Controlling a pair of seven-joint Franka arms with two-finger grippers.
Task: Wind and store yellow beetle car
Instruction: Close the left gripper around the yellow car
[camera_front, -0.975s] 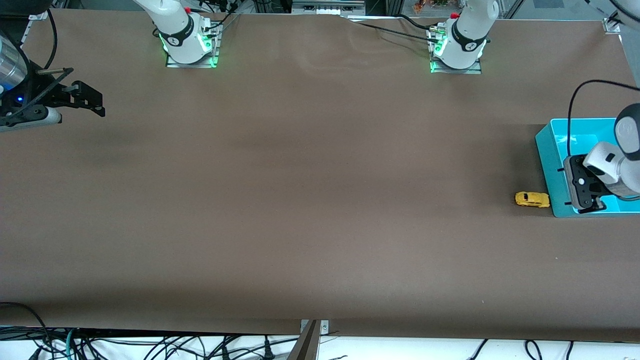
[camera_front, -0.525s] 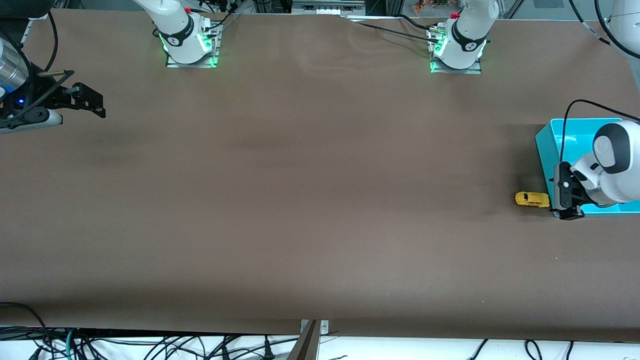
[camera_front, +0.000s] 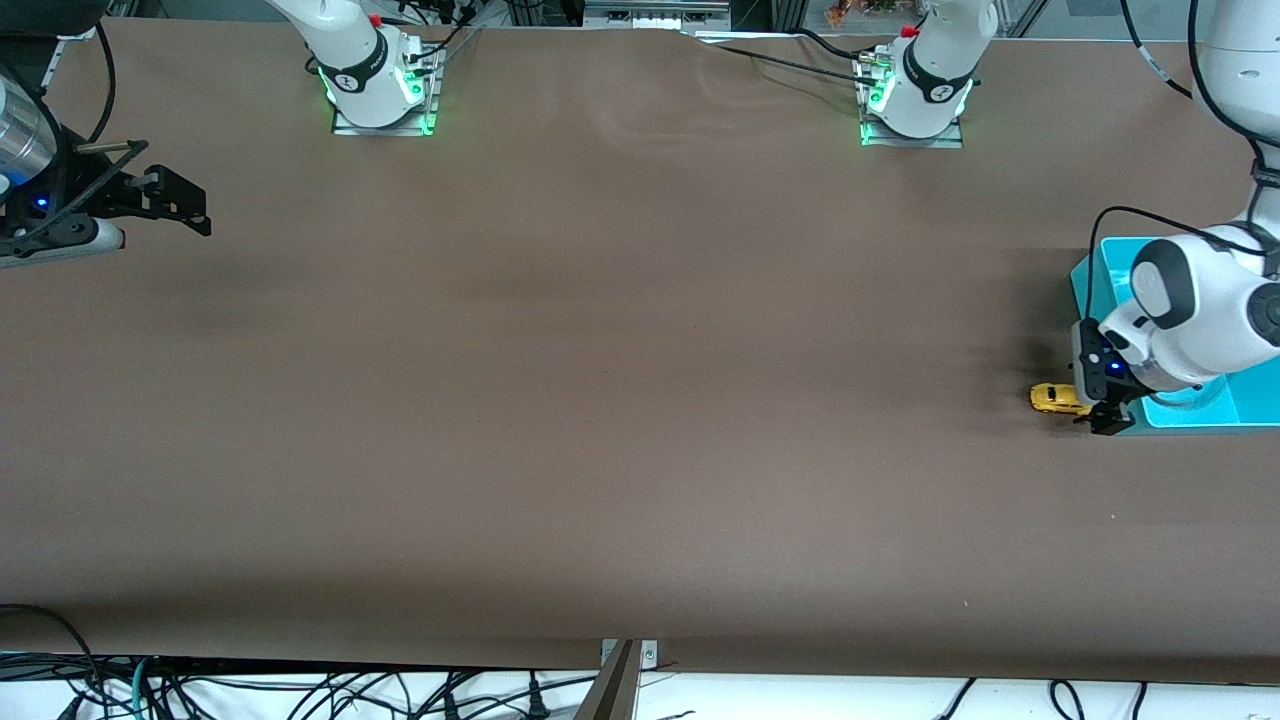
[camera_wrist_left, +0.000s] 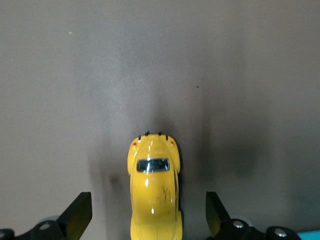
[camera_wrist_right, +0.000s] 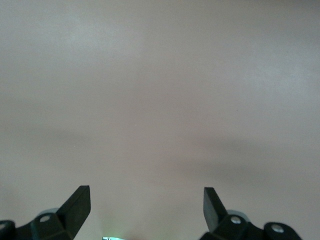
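The yellow beetle car (camera_front: 1056, 398) stands on the brown table beside a teal bin, toward the left arm's end. My left gripper (camera_front: 1096, 410) is low over the end of the car that faces the bin. In the left wrist view the car (camera_wrist_left: 154, 187) lies lengthwise between the two fingertips, and my left gripper (camera_wrist_left: 147, 214) is open with a clear gap on each side of the body. My right gripper (camera_front: 190, 205) waits at the right arm's end of the table. In its own wrist view the right gripper (camera_wrist_right: 146, 207) is open over bare table.
The teal bin (camera_front: 1200, 415) sits at the table's edge at the left arm's end, partly covered by the left arm. Both arm bases (camera_front: 380, 90) stand along the farther edge. Cables hang below the nearer edge.
The left gripper has moved off the teal bin toward the car and come down, so its fingers now straddle the car. The car and the right arm have not moved.
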